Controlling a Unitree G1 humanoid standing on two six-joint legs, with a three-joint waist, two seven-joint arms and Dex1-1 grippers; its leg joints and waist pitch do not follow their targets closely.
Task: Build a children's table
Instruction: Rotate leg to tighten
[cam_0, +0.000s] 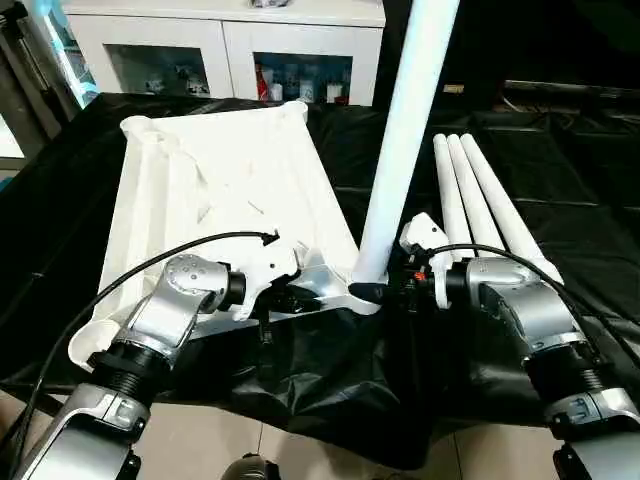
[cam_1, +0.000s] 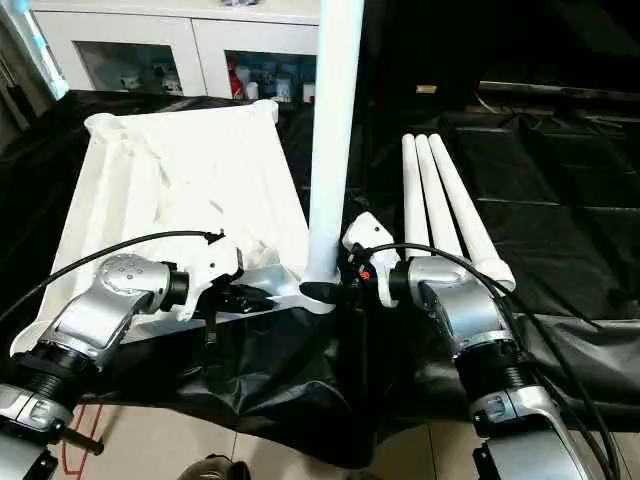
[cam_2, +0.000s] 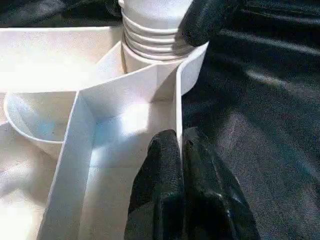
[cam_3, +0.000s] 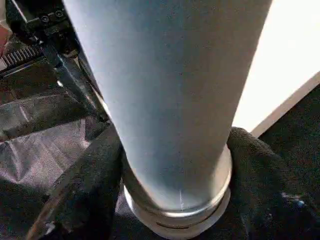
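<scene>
Left eye view: the tabletop (cam_0: 215, 190) lies underside up on a black sheet (cam_0: 560, 160), its ribs showing. One leg (cam_0: 405, 140) stands upright in the tabletop's near corner socket (cam_0: 362, 292), on the side toward the robot's right arm. Three more legs (cam_0: 478, 200) lie side by side on the sheet, well apart from the tabletop, beyond the right arm. A white cabinet (cam_0: 220, 40) stands behind the table.

The left gripper (cam_2: 181, 165) sits at the tabletop's near edge, just beside the socket. In the left wrist view its two black fingers (cam_2: 162, 190) are pressed together with the thin edge wall of the tabletop (cam_2: 176, 110) running up between their tips, so it is closed and pinching that rim. The threaded foot of the upright leg (cam_2: 150, 30) shows in the socket just beyond.

The right gripper (cam_3: 175, 175) is at the base of the upright leg. In the right wrist view its fingers (cam_3: 87, 185) flank the leg (cam_3: 170, 90) on both sides, close against it just above the socket collar, partly spread to the leg's width. Whether they press on the leg or merely stand beside it, I cannot tell.
</scene>
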